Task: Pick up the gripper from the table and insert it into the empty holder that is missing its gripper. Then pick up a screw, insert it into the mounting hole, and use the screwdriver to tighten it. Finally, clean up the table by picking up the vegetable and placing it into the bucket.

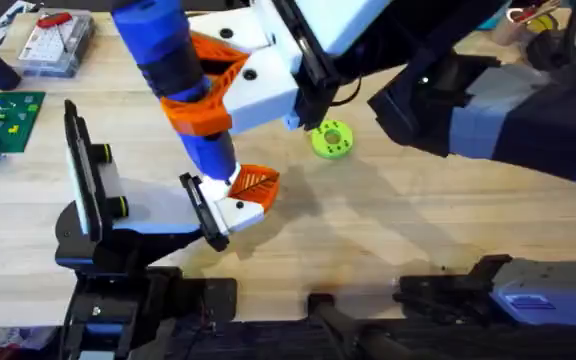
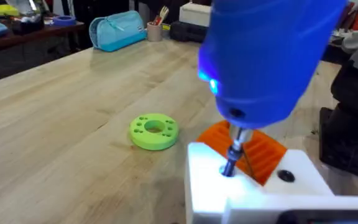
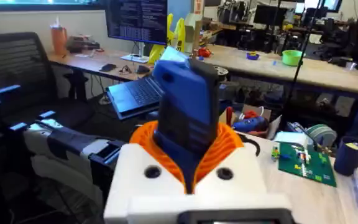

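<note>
Light wood with plain grain runs under everything: the table [image 1: 418, 215], with desks, monitors and a laptop in the room beyond in the right wrist view.

Orange ribbed pads [image 3: 229, 142] of the right gripper [image 1: 203, 95] are clamped on the screwdriver [image 1: 178, 75], one on each side of the blue barrel, which stands tilted over the table's left-middle. The right arm reaches across from the upper right, large and dark under the overhead camera. In the left wrist view the screwdriver [image 2: 266, 56] shows a lit blue point near its nose, and its thin metal tip [image 2: 232, 158] is set down on the white block of the gripper [image 2: 247, 186].

That small gripper [image 1: 248, 195] sits at the end of the holder [image 1: 203, 210], its orange ribbed finger [image 1: 258, 182] pointing to the right, its white block against the black bracket. A dark hole [image 2: 284, 176] shows in the block just beside the tip. The holder ends a grey-white arm [image 1: 143, 205] on a black base [image 1: 88, 245] at the table's left, where a second black bracket [image 1: 80, 165] stands upright.

The lime-green disc [image 1: 331, 139] lies flat near the screwdriver, apart from it. A clear parts box [image 1: 56, 42] and a green board [image 1: 3, 118] lie at the far left.

The left gripper's fingers: I cannot tell how they stand.
</note>
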Controlling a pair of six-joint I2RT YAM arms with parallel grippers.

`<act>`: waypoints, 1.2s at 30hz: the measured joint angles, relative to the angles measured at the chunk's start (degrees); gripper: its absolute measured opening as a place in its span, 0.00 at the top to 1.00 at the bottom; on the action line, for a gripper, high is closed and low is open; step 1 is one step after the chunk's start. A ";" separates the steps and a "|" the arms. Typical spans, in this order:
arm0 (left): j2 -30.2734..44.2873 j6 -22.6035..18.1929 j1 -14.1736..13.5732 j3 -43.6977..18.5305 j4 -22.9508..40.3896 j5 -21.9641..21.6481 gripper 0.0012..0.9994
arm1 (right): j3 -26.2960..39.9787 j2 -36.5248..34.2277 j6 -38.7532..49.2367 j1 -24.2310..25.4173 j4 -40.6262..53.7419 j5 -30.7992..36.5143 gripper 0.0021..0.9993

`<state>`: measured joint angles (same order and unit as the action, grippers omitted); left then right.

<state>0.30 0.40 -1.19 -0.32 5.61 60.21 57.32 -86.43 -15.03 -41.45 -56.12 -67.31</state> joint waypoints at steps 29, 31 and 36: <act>0.02 0.00 0.00 0.00 0.00 -0.01 0.99 | 0.23 0.00 -0.65 1.18 -0.02 -0.52 0.98; 0.00 0.00 0.00 0.00 0.00 -0.01 0.99 | 0.28 0.02 -0.89 1.67 -0.01 -0.70 0.98; 0.00 0.00 0.00 0.00 0.00 -0.01 0.99 | 0.28 0.91 -1.25 2.94 0.64 -0.72 0.98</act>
<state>0.30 0.40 -1.19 -0.32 5.61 60.20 57.60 -85.52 -16.27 -38.51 -55.48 -68.03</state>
